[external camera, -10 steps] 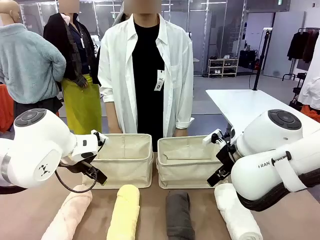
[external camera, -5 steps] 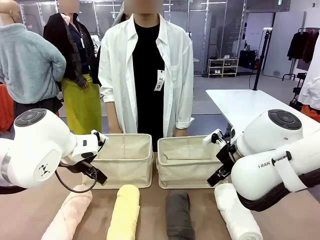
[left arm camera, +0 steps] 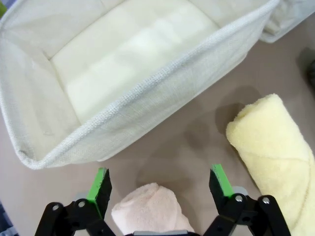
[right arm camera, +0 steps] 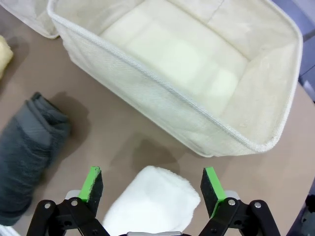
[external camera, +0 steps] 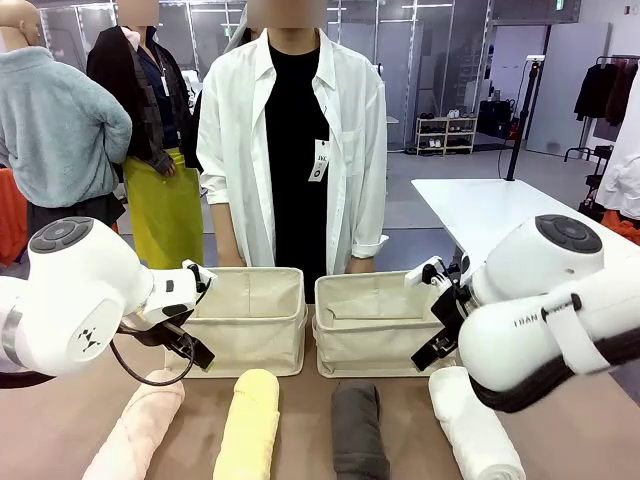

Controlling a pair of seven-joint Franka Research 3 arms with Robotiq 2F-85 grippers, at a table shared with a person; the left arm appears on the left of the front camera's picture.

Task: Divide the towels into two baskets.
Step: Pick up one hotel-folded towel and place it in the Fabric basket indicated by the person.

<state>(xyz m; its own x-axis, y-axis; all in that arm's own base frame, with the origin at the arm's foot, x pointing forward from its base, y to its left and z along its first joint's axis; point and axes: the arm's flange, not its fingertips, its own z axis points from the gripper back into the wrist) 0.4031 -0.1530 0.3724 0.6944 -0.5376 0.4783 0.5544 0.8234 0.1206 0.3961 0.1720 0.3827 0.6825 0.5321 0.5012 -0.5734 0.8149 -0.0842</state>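
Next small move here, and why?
Probably lower the left gripper onto the pale pink terry towel roll: its open jaws straddle the roll's end, and the beige canvas basket just beyond lies empty.

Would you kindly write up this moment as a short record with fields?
Towels: pink towel, yellow towel, dark grey towel, white towel, in a row on the table
Baskets: left basket and right basket, side by side, no towel inside
Left gripper: open, over the pink towel's end
Right gripper: open, over the white towel's end
Person: standing behind the baskets
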